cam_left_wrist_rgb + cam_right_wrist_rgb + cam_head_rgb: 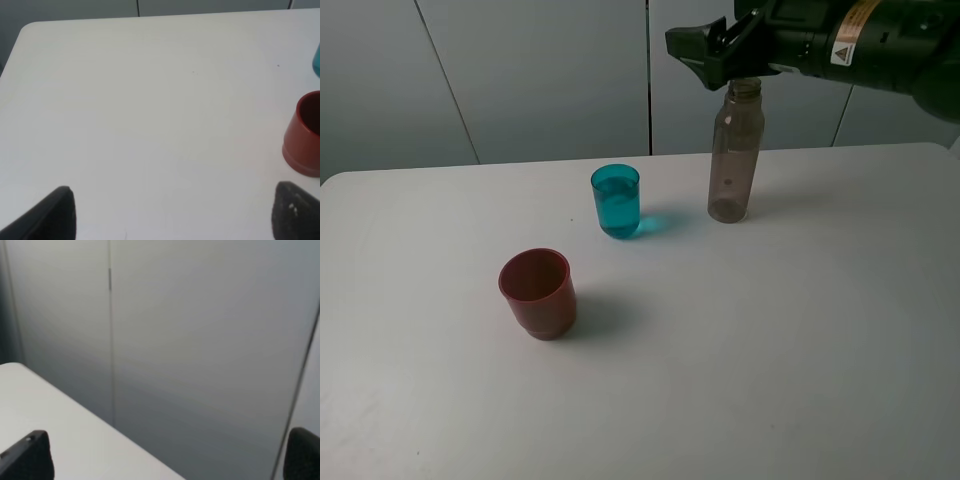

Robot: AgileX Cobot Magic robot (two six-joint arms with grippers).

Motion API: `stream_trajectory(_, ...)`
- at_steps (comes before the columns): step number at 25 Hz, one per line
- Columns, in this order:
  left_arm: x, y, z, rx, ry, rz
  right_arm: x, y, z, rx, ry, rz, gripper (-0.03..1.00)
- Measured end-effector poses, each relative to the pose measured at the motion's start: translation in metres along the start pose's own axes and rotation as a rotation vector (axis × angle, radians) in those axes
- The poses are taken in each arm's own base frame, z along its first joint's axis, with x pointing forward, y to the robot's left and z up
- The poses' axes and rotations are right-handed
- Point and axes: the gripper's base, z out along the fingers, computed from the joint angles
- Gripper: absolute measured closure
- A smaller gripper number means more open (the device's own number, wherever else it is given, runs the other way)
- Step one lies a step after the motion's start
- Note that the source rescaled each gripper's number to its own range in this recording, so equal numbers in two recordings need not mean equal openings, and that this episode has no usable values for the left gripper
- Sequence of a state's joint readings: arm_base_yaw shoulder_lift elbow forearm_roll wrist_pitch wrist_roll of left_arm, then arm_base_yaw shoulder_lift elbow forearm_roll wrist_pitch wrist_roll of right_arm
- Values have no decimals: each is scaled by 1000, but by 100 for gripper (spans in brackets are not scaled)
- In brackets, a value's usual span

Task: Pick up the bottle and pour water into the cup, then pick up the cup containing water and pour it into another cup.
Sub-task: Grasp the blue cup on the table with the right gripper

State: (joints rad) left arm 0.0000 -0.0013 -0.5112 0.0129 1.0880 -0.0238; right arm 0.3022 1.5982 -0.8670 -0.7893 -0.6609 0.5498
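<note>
while the bottle [735,150] stands upright on the white counter [790,360] near its far edge, a little right of the middle, the right gripper [718,48] hangs high above that edge. in the high view its black head shows just over the bottle's open neck, and i cannot tell whether it is directly over the neck or behind it. its two fingertips sit wide apart in the right wrist view, with only grey wall panels and a strip of counter between them, so its jaws are spread and hold nothing. the cup [616,200], teal and translucent, stands upright left of the bottle, near it but apart, and looks to hold water. another cup [537,293], red-brown and opaque, stands upright closer to the front and left edges than the teal one, well apart from the bottle. the left gripper [172,214] shows only in its wrist view, both fingertips spread wide over bare counter, gripping nothing, with the red-brown cup off to one side.
</note>
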Motion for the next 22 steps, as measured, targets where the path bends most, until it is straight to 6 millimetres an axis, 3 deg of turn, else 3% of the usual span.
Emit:
stream_trajectory(7,0,0,0,0,0,0,57,36,17,-143,94,17,-3)
stream_trajectory(15,0,0,0,0,0,0,137,56,41,-216,252,79,-3)
stream_trajectory(22,0,0,0,0,0,0,174,62,51,-123,295,71,-3)
